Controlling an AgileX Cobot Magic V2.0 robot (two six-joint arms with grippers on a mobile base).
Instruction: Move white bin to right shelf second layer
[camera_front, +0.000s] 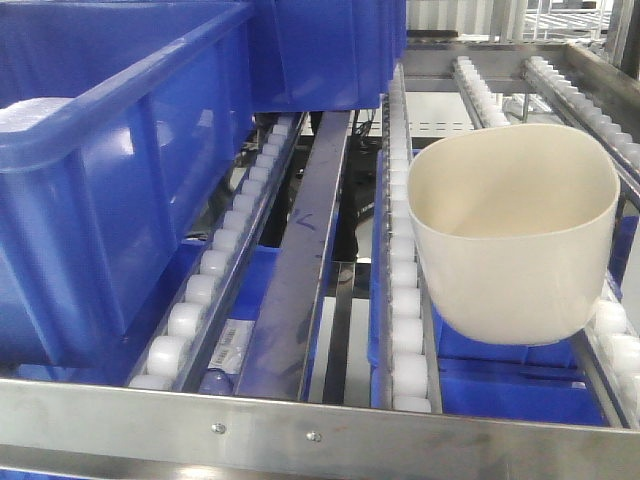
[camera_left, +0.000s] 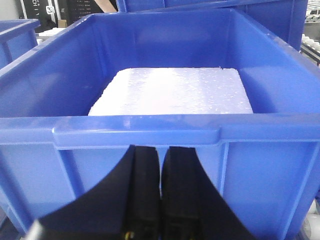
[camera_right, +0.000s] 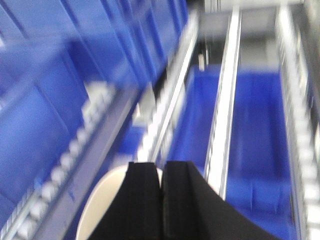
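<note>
The right claw (camera_right: 161, 187) looks clenched: its two black fingers meet with only a thin seam between them, and the curved cream rim of the white bin (camera_right: 102, 202) shows just beside and beneath them at the near left. The right wrist view is blurred, so whether the fingers pinch the rim or only sit above it cannot be told. The left claw (camera_left: 160, 187) is also closed, fingers nearly touching, with nothing between them; it hangs just in front of the near wall of a blue crate (camera_left: 165, 135) that holds a white foam slab (camera_left: 172, 92).

In the front view the bin sits tilted on the right side of the roller shelf (camera_front: 405, 300), its base down between two lines of white rollers, its open mouth facing up. The steel front rail (camera_front: 300, 420) runs across the near edge, and a large blue crate fills the left lane.

The bin seems to have reached the shelf level already. What seems left is moving the arm away.
</note>
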